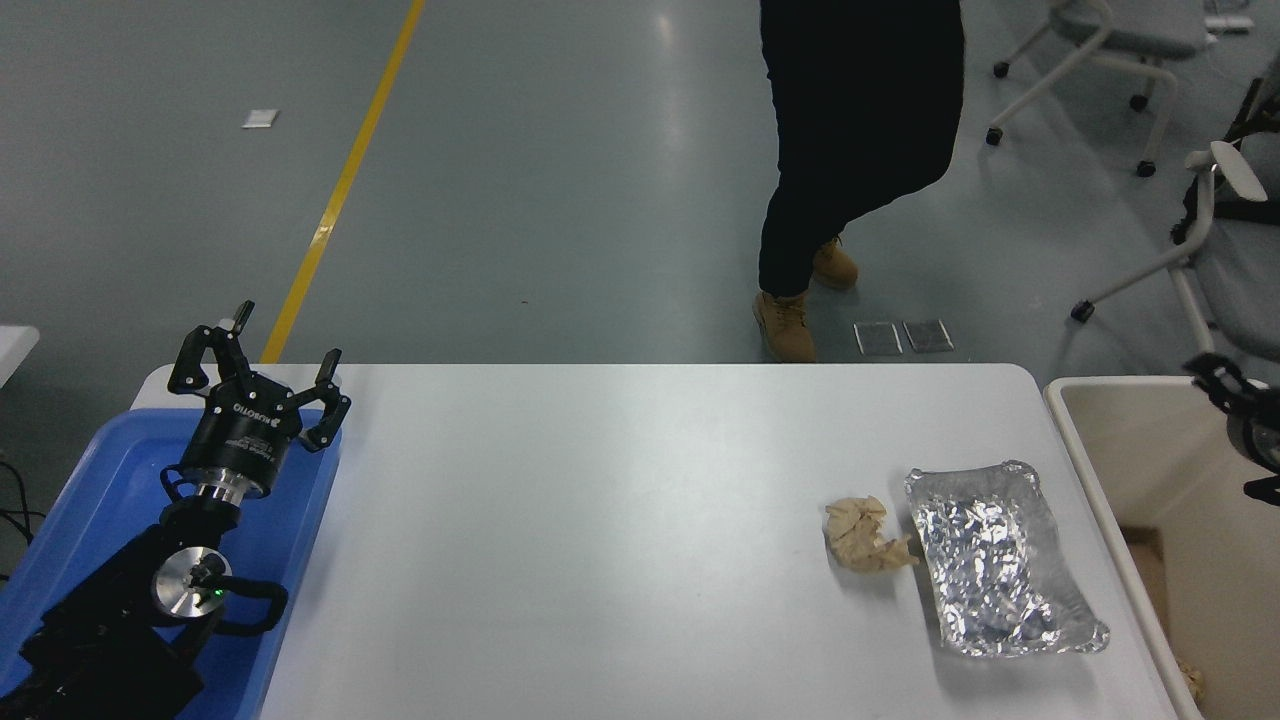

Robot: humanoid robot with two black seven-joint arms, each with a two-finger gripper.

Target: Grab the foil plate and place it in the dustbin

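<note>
The foil plate (1001, 560) lies at the lower right of the tabletop (600, 520), beside the bin (1110, 520). The left pincer (258, 385) is open. The right pincer (1245, 420) is half hidden; I cannot tell.

the foil plate (1000, 560) is shiny, crinkled aluminium; the wad (862, 535) beside it is rough, crumpled tan paper. the dustbin (1110, 500) is smooth beige plastic, the tray (80, 500) glossy blue plastic, the table (600, 520) smooth matt white.
</note>
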